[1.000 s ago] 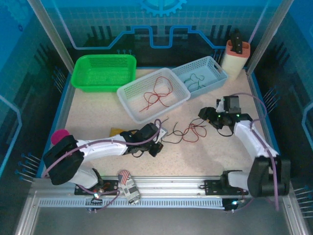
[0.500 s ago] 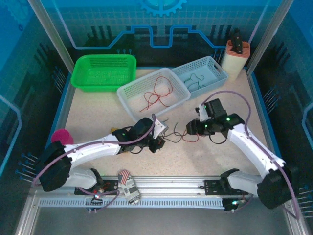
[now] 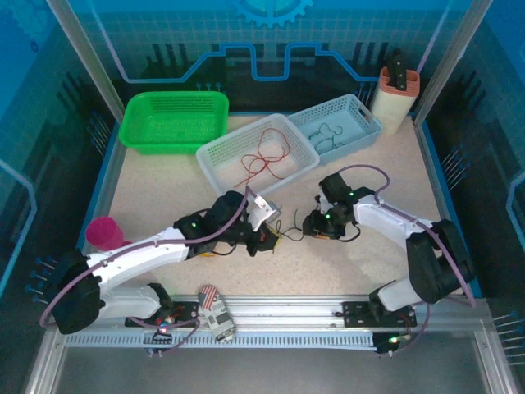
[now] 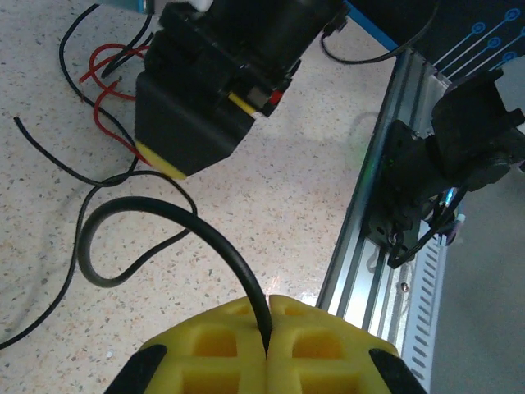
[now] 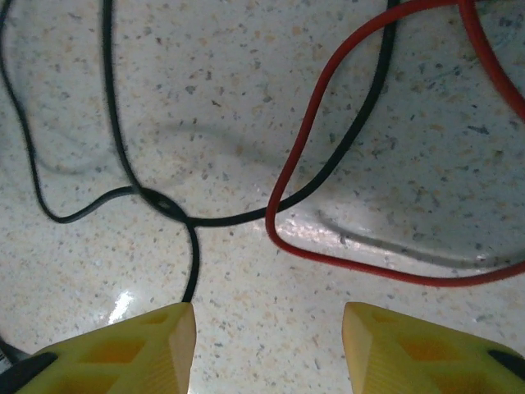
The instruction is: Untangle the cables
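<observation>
Sprawling thin, loopy red and black cables; left claw pinched on black strand; right claw agape.

What we count, kind by kind.
We find one green basket, one white basket, one pale blue basket, two red cables, several black cables, one pink cup, one orange-topped container.

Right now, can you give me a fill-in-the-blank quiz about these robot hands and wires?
The left hand is shut on a thin cable coloured ___.
The right hand, low over the table, has its fingers ___.
The wire lying in the white basket is ___.
Missing words: black; open; red.
</observation>
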Controlling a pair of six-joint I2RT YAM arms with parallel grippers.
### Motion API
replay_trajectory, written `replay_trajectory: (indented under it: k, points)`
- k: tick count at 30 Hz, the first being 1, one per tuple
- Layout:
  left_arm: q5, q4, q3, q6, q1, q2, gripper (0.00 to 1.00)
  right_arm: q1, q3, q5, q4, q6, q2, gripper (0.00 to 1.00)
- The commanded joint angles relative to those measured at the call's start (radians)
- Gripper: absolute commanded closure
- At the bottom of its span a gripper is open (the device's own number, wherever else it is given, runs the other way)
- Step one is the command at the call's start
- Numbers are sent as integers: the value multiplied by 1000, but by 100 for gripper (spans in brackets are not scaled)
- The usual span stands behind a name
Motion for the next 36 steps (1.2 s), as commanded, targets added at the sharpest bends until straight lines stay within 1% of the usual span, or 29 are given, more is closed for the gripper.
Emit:
replay_trajectory:
  k: [1, 7, 12, 22, 26, 31, 33, 36]
  points:
    - [90, -41, 34, 40, 17, -22, 100, 12, -22, -10, 80, 66, 56, 49]
    - [155, -59, 47, 31, 60, -84, 100, 5, -32, -23, 174, 126, 143, 49]
    - [204, -78, 49, 3, 130, -153, 100, -25, -28, -50, 237, 168, 200, 49]
    - [260, -84, 46, -47, 233, -243, 100, -98, -59, -37, 264, 213, 212, 49]
    - [301, -7, 24, -119, 304, -288, 100, -123, -85, -48, 273, 219, 203, 48]
    - [345, 10, 22, -170, 403, -331, 100, -147, -124, -57, 291, 235, 185, 48]
    - [377, 40, 16, -209, 446, -340, 100, -153, -129, -55, 291, 237, 180, 48]
    - [406, 89, 6, -262, 487, -342, 100, -162, -140, -54, 293, 237, 178, 48]
